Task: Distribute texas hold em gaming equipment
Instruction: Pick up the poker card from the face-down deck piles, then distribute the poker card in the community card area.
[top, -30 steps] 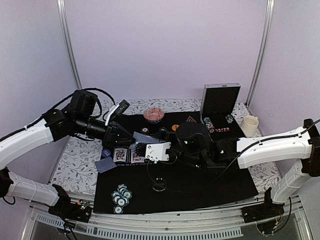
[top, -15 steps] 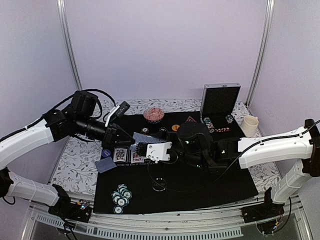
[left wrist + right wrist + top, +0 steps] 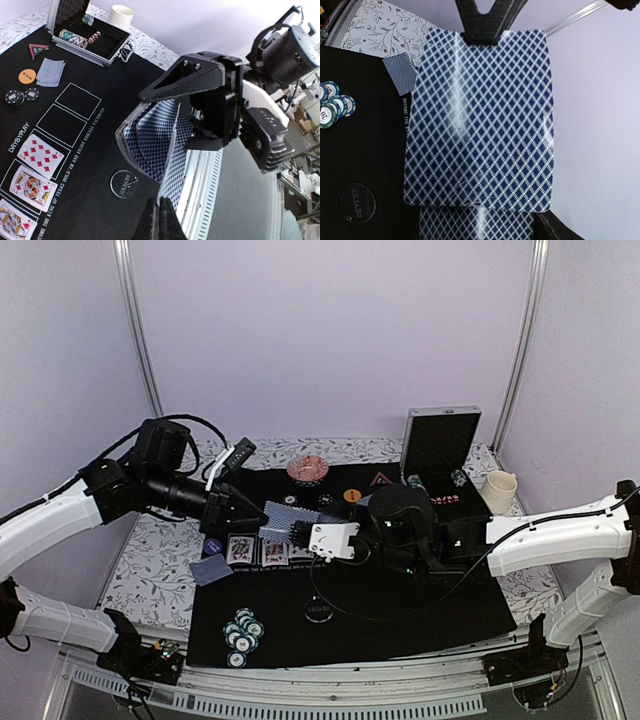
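Note:
My left gripper [image 3: 256, 514] is shut on the edge of one blue-backed playing card [image 3: 172, 165], pinched between its fingertips [image 3: 161, 220] above the mat. The card [image 3: 480, 115] fills the right wrist view. My right gripper [image 3: 300, 533] is shut on the deck [image 3: 147, 135], just behind that card. Three face-up cards [image 3: 256, 551] lie in the mat's white rectangles. Face-down cards [image 3: 212, 568] lie at the mat's left edge. Teal chips [image 3: 243, 633] sit at the front left. A clear dealer disc [image 3: 319, 611] lies mid-mat.
The open silver case [image 3: 440, 440] with chips [image 3: 75, 36] stands at the back right beside a cream cup [image 3: 499, 488]. An orange button [image 3: 350, 495], black buttons [image 3: 14, 97] and a triangle [image 3: 381, 479] lie along the black mat's [image 3: 430, 610] far side.
My right gripper has drawn back to the right with the deck. My left gripper has shifted slightly left, and the single card now stands off the deck.

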You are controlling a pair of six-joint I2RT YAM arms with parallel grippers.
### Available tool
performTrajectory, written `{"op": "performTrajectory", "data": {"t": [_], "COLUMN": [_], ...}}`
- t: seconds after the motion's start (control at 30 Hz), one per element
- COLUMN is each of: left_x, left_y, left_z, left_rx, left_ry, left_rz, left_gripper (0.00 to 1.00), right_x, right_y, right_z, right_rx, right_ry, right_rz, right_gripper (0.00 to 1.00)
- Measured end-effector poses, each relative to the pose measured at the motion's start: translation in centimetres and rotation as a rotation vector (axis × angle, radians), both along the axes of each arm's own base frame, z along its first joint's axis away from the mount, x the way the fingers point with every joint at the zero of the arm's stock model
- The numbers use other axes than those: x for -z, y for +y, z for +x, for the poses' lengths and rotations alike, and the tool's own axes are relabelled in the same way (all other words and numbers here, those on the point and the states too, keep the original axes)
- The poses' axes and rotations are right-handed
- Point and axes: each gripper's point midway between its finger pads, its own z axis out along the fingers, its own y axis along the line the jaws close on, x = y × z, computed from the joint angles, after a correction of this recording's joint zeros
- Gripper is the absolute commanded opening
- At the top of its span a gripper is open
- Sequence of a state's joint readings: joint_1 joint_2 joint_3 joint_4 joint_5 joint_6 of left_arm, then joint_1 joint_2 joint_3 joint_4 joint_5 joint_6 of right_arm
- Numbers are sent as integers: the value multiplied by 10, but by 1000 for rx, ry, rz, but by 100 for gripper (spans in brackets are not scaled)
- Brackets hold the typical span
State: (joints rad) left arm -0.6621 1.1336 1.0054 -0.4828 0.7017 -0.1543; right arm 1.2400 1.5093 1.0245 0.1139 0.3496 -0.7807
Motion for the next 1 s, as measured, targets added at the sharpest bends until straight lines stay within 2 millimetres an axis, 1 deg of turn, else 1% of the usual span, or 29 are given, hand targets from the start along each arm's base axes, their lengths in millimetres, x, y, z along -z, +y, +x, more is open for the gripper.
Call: {"op": "performTrajectory", "data": {"t": [0.13,0.27,0.33,0.43,0.57,0.63,0.7,0.8,0.93,1.0], "left_x": [-7,-21,-29,-34,-25,-14,0,28,75,106], "left_y": [0,5,10,17,24,22,17,5,-10,-15], "left_z": [2,12,22,37,62,77,93,118,141,150], "left_rx": [-1,-27,-56,-102,-164,-179,-178,-154,-96,-63], "left_ry": [-9,-42,-61,-74,-71,-65,-45,-1,63,99], "left_rz": [-10,-19,-20,-12,41,90,138,219,337,412], "left_gripper": [0,0,0,0,0,0,0,0,0,0], "right_x": [9,14,13,13,13,11,6,-4,-9,-6], "right_y": [-11,-28,-36,-49,-65,-73,-77,-83,-87,-88], "right_z": [5,11,14,18,20,18,17,15,13,12], "right_rx": [22,53,70,96,120,127,129,131,130,129], "right_ry": [21,42,50,59,68,65,61,51,49,54], "right_rz": [-5,1,13,30,49,59,71,95,101,87], "right_gripper": [58,58,58,58,58,58,58,58,58,58]}}
